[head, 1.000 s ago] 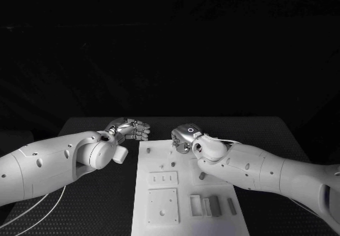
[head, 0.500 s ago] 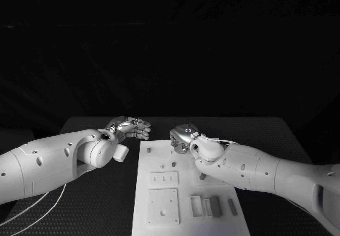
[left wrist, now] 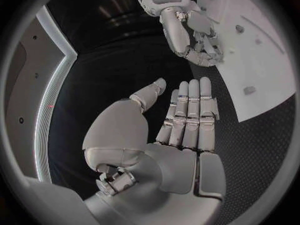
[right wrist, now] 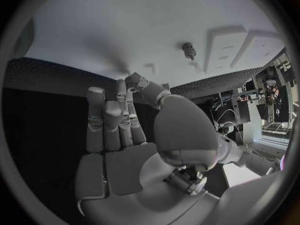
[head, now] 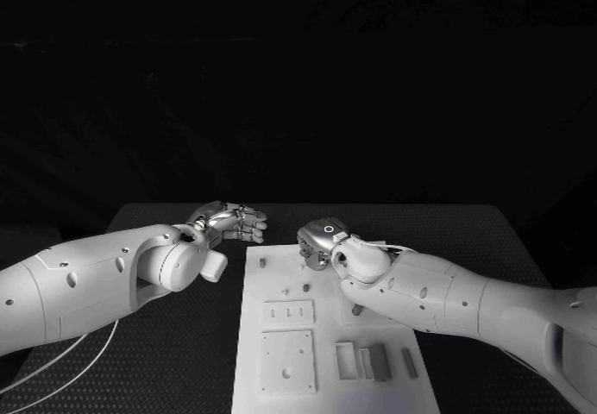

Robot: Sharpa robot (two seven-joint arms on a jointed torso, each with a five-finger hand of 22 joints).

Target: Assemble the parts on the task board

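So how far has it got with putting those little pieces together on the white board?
Barely started, it seems. Several small parts lie loose at the task board's far end. The left hand hovers off the far corner, fingers straight, holding nothing. The right hand is over the far end, apparently empty too. The assembling itself looks still ahead.

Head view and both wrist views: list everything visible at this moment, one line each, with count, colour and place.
table: one, black, textured, under everything.
task board: one, white, middle of the table, running from near the robot toward the hands.
square plates: two, white, on the board's left half, the smaller one farther from the robot.
parts: several, grey, standing in a row on the board's near right; a few small ones scattered farther up.
cable: thin, white, below the left arm.
left hand: silver, fingers straight and together, holding nothing, off the board's far left corner.
right hand: silver, over the board's far end, holding nothing.
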